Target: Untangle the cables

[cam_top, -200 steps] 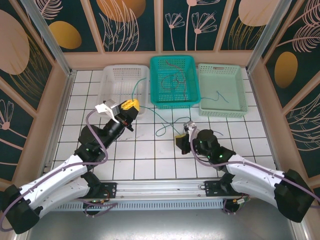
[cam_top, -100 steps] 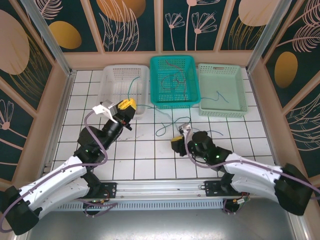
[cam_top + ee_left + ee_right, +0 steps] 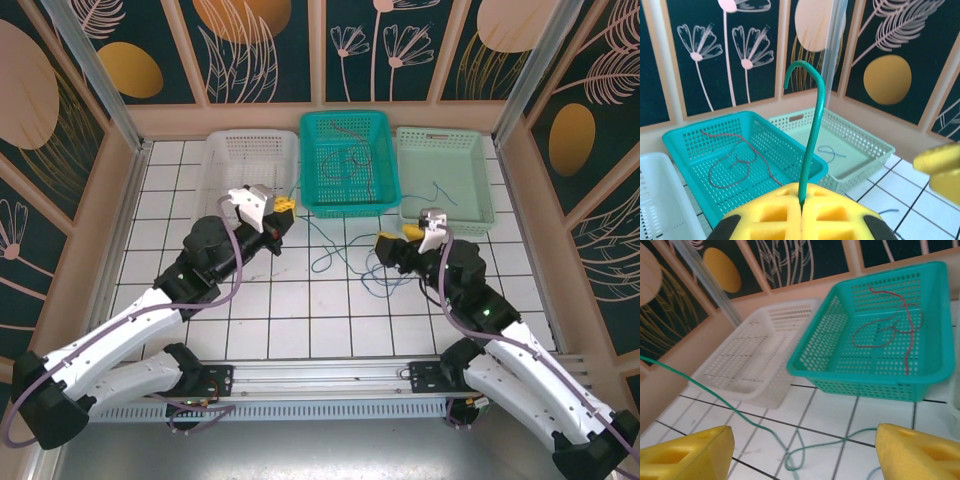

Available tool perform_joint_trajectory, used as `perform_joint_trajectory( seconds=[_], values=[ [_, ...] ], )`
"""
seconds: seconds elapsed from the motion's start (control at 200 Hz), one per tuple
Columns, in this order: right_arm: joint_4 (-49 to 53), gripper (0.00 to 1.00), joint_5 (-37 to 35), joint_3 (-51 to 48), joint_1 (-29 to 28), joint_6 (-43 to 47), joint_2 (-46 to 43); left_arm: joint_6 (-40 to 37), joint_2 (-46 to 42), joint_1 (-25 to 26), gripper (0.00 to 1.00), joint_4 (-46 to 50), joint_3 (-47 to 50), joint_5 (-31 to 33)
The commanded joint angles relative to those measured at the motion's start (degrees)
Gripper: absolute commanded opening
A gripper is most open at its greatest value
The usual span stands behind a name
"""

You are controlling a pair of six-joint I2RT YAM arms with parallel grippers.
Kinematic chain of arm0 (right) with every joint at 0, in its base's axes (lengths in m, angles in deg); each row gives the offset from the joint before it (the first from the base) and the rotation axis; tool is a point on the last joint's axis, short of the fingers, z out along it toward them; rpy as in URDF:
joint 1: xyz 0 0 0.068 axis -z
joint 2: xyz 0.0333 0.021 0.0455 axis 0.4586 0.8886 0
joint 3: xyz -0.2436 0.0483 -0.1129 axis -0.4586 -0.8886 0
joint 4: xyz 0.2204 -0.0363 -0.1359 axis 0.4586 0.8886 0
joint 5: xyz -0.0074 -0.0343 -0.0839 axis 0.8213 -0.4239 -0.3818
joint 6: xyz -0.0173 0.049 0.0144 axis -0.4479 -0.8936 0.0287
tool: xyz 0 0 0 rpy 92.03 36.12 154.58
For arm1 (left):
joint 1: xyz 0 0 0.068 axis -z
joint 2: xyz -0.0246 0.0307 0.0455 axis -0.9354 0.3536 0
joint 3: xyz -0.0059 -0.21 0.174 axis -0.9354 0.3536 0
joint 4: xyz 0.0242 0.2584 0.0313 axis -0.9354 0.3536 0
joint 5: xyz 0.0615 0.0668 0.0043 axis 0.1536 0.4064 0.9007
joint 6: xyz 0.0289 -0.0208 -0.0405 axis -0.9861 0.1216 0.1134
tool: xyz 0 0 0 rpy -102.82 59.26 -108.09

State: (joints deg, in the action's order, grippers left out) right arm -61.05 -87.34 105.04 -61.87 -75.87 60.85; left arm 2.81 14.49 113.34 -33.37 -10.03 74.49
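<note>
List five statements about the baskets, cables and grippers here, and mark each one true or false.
1. The left gripper is shut on the green cable. True.
2. The right gripper is shut on the red cable. False: its fingers are spread wide with nothing between them, and the red cable lies in the teal basket.
3. A blue cable lies in the pale green basket. True.
4. The white basket stands between the other two. False: the teal basket is in the middle.
5. The green cable lies wholly inside the white basket. False: it loops over the table.
</note>
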Motion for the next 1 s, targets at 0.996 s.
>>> perform_joint_trajectory(
  seconds=[0.996],
  values=[
    [-46.1,0.74,41.6,17.7,6.9,-51.5,37.9,-1.9,12.1,0.0,0.0,3.0,-7.7,-5.6]
  ],
)
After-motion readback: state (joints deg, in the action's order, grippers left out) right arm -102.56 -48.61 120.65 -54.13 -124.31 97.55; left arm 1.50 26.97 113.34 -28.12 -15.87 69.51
